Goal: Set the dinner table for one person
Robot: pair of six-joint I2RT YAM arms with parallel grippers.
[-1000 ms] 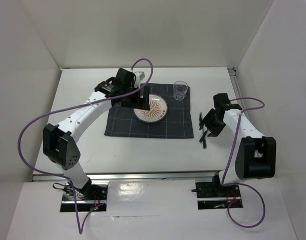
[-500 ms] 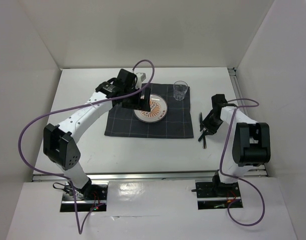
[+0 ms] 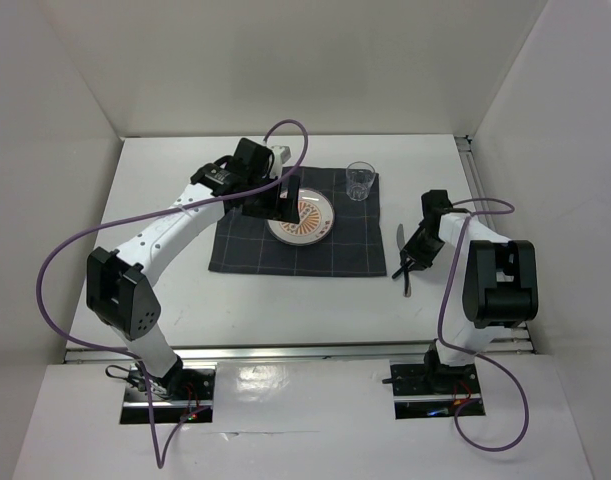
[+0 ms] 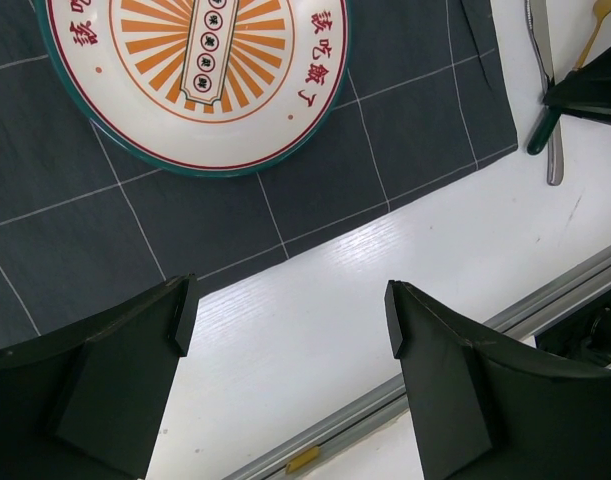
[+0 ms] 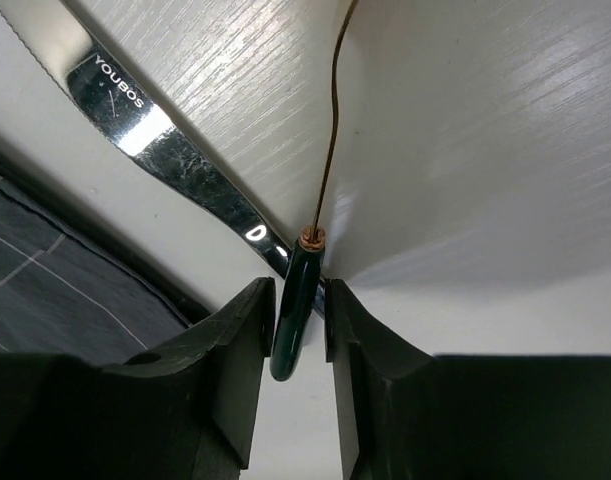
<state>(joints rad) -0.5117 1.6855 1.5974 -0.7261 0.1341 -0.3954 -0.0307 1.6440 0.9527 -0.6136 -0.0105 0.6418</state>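
Observation:
On the white dinner table (image 3: 165, 200) lies a dark checked mat (image 3: 245, 250) with an orange-patterned plate (image 3: 310, 225) (image 4: 195, 90) and a clear glass (image 3: 360, 181) on it. A silver knife (image 3: 401, 238) (image 5: 135, 110) lies on the table right of the mat. Across it rests a gold utensil with a dark green handle (image 5: 295, 320) (image 4: 540, 130). My right gripper (image 3: 410, 262) (image 5: 300, 290) is down at the table, closing on that green handle. My left gripper (image 3: 285, 205) (image 4: 288, 310) hovers wide open above the mat's near edge, holding nothing.
White walls enclose the table at the back and both sides. A metal rail (image 4: 455, 350) runs along the table's near edge. The left arm's purple cable (image 3: 285, 130) loops above the mat.
The right gripper's jaws have narrowed round the green handle, and the right arm has folded in closer over the cutlery. The left arm has stayed put.

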